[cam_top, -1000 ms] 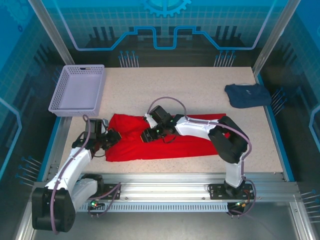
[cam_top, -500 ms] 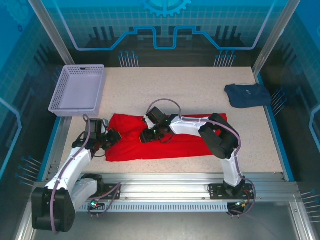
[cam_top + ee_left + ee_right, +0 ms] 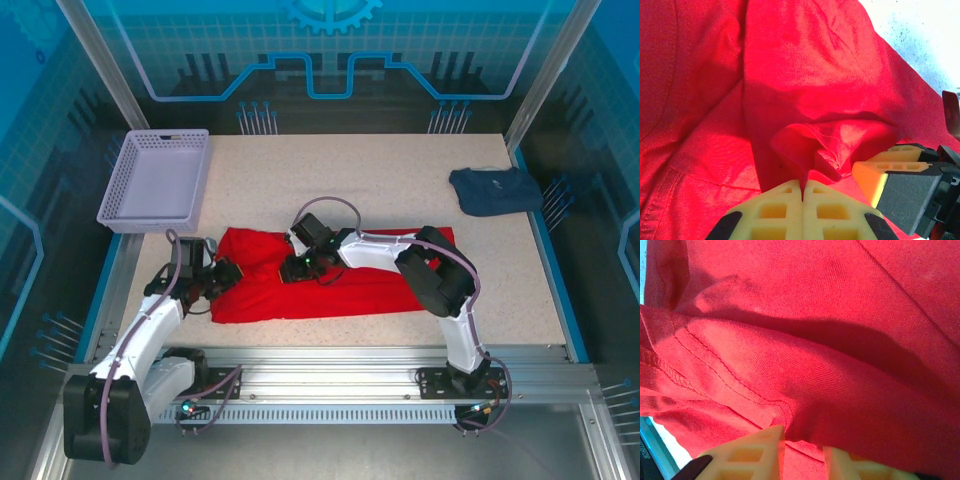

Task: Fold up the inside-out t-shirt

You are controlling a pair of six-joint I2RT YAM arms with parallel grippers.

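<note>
Near edge of the table [image 3: 380, 170]: both arm bases are on the rail, and both arms reach forward onto the cloth.

Left gripper [image 3: 802, 184]: the yellow pads are pressed together with no gap. A raised fold of red cloth runs down into the line where the tips meet, so the fold is pinched. In the top view this gripper sits at the left end of the garment, low on the table.

The inside-out t-shirt [image 3: 350, 290]: it lies flat on the near half of the table as a long red band, running from near left to somewhat farther right. Its near edge runs roughly parallel to the rail. The cloth is creased around both grippers. No print is visible on the upward face. The right wrist view shows stitched hems.

Right gripper [image 3: 804, 440]: the arm reaches from the right, across the shirt, to a point left of the shirt's middle, and the tips are down on the cloth. The gap between the jaws is narrow, with a ridge of red cloth and a seam lying in it. I cannot tell whether the pads actually clamp that ridge.

Far left: a lavender mesh basket [image 3: 150, 226] stands just beyond the shirt's left end, not touching it.

Far right: a dark navy folded garment [image 3: 495, 190] lies near the table's right edge, well apart from the shirt.
</note>
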